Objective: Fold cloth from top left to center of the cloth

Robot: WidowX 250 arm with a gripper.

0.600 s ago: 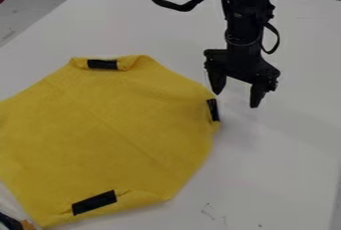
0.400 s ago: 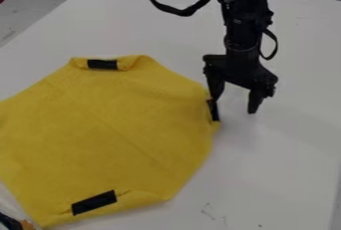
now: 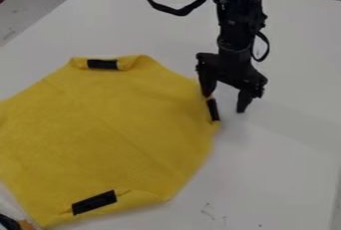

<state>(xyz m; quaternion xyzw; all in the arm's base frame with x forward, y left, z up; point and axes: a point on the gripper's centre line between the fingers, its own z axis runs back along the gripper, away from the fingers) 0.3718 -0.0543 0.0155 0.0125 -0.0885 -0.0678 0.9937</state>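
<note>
Black gripper [image 3: 224, 104], fingers apart at the right edge of the yellow cloth [image 3: 113, 124], should probably move over to the cloth's top left before pinching.

There is one white table [image 3: 286, 159], and on it one yellow cloth [image 3: 106, 124]. The cloth bears three strips of black tape [image 3: 102, 64]: one at its top edge, one at its right edge, one at its bottom edge. One robot arm [image 3: 234, 30] carries two black cable loops [image 3: 175, 12], one larger and one smaller, and one gripper [image 3: 224, 103] with two fingers [image 3: 208, 85]. Beside the cloth's lower left corner is one partly visible object [image 3: 9, 222], too cut off to name.
</note>
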